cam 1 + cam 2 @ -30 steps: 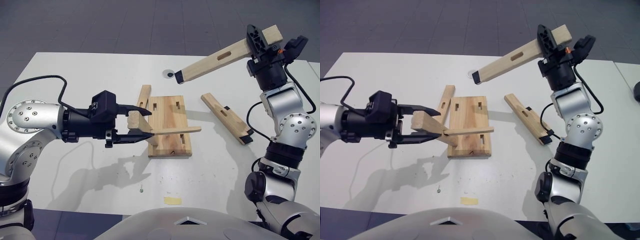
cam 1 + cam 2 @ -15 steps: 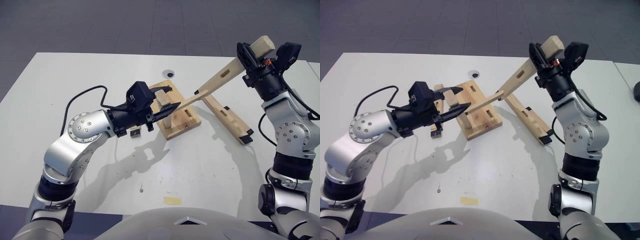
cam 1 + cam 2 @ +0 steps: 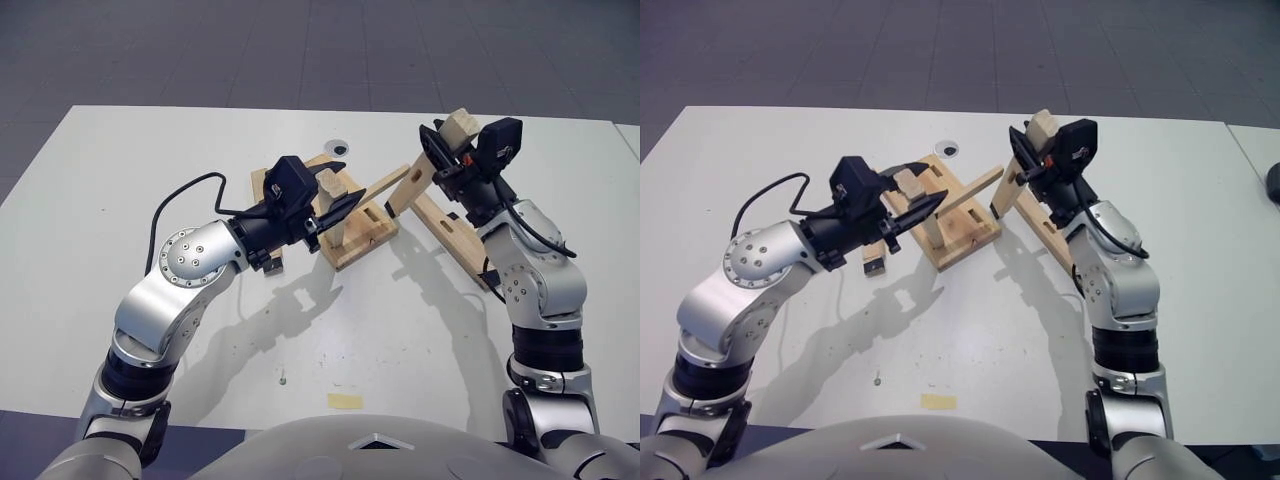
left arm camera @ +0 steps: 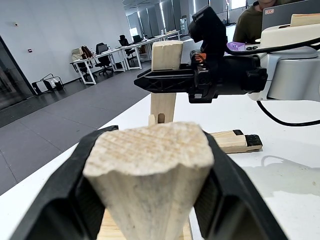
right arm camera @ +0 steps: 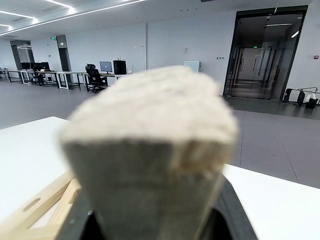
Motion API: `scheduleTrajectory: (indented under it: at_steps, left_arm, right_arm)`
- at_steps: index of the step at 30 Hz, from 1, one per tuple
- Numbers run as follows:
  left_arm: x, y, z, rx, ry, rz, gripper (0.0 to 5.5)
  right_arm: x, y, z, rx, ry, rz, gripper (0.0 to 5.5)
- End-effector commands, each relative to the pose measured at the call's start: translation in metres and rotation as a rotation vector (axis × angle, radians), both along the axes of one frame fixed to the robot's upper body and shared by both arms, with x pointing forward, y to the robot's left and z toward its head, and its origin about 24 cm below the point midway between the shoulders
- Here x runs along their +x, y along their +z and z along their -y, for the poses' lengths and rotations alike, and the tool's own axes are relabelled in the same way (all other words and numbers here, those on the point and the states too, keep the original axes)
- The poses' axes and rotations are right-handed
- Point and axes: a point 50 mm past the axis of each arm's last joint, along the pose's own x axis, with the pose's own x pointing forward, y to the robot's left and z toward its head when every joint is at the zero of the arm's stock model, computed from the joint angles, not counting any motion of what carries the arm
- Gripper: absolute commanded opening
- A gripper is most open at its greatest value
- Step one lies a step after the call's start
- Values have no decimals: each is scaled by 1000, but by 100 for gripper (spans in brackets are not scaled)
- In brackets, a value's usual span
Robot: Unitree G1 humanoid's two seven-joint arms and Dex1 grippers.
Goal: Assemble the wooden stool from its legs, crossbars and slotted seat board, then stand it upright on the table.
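My left gripper [image 3: 340, 193] is shut on a short wooden leg [image 3: 927, 218] that stands on the slotted seat board [image 3: 365, 231], which lies on the table. In the left wrist view the leg's end grain [image 4: 150, 170] sits between the fingers. A thin crossbar [image 3: 380, 187] runs from this leg to a second leg [image 3: 424, 172], held nearly upright by my right gripper [image 3: 447, 148], which is shut on its top end [image 5: 150, 145]. A third leg [image 3: 456, 236] lies flat under the right arm. A fourth leg [image 3: 874, 257] lies behind the left gripper.
The white table [image 3: 120, 170] has a round hole [image 3: 340, 148] behind the seat board. A yellow tape scrap [image 3: 346, 401] and a small screw [image 3: 284, 379] lie near the front edge. A black cable [image 3: 185, 192] loops over my left arm.
The left arm swung its leg and crossbar away from me and to the right; the seat board turned. The right arm lowered and tipped its leg nearly upright to meet the crossbar.
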Motion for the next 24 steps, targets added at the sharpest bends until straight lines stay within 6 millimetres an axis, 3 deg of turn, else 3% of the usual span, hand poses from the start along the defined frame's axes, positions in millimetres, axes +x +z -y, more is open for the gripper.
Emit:
scheduleTrajectory:
  at_steps: [1, 16, 24]
  left_arm:
    - [4, -22, -3, 63, 35, -120, 203]
    - [6, -25, -4, 66, 80, -117, 203]
    - [7, -26, -5, 76, 80, -121, 203]
  right_arm:
    - [4, 9, -9, 12, 27, 31, 99]
    - [-7, 17, -32, -36, 201, 29, 99]
    - [-7, 25, -29, -111, 268, 26, 99]
